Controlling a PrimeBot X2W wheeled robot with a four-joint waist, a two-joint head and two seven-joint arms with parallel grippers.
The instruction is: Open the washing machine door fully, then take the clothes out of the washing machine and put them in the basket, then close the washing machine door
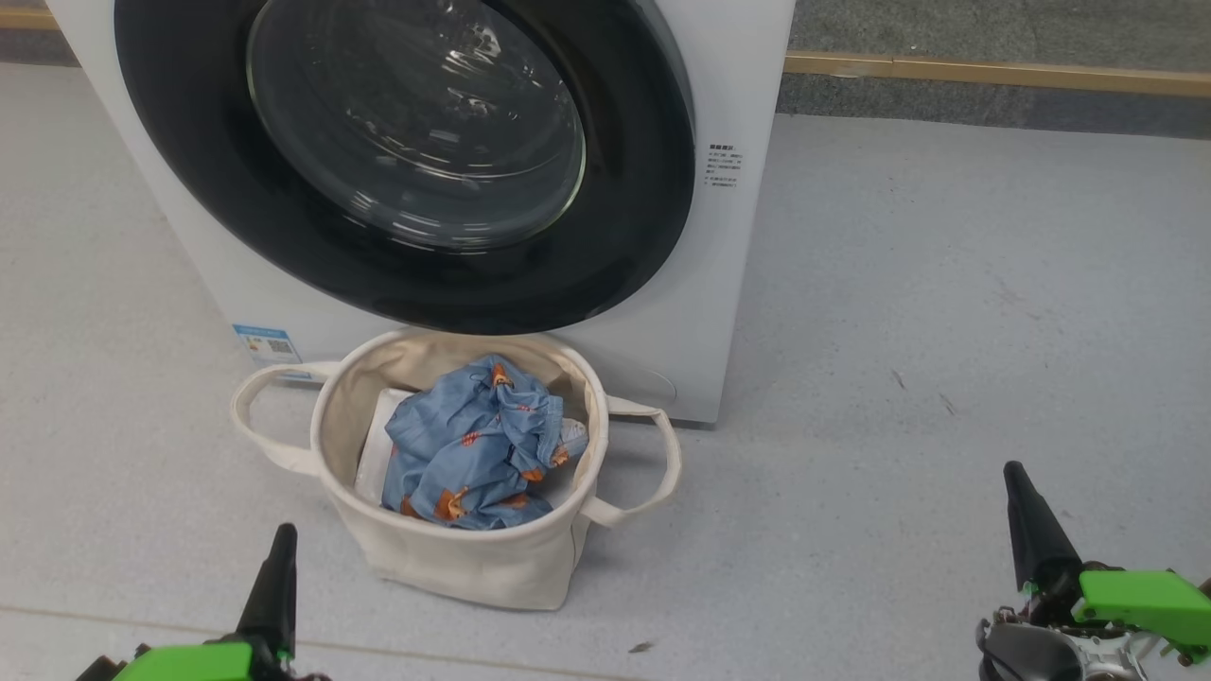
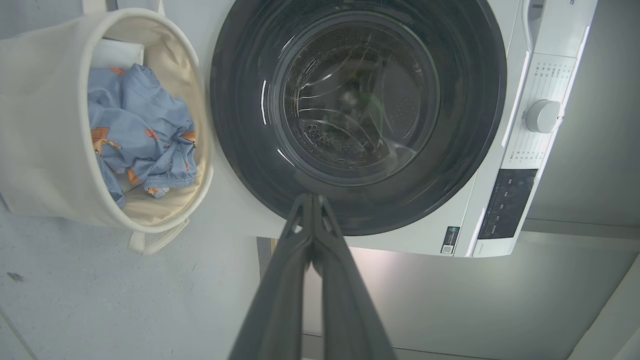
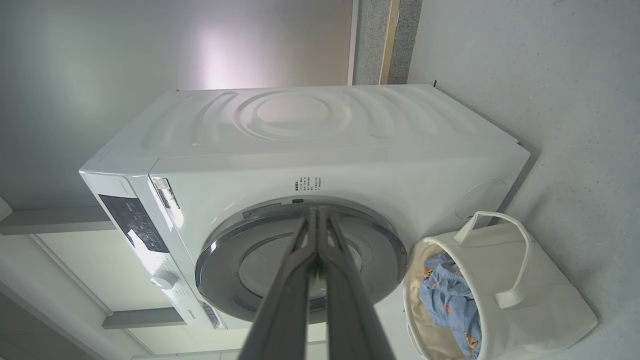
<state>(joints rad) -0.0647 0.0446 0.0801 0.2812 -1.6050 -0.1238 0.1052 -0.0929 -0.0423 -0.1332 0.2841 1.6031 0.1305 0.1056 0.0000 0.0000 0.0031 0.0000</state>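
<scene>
Plainly both empty: left gripper (image 2: pixel 311 197) and right gripper (image 3: pixel 316 210), jaws pressed tight together.

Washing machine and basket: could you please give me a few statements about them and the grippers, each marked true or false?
1. The washing machine door is shut against the washing machine. True.
2. The blue clothes lie inside the basket. True.
3. The basket lies tipped on its side. False: it stands upright on the floor before the washing machine.
4. The left gripper has its jaws wide open. False: they are shut, holding nothing.
5. The right gripper grips a garment. False: its jaws are shut on nothing.
</scene>
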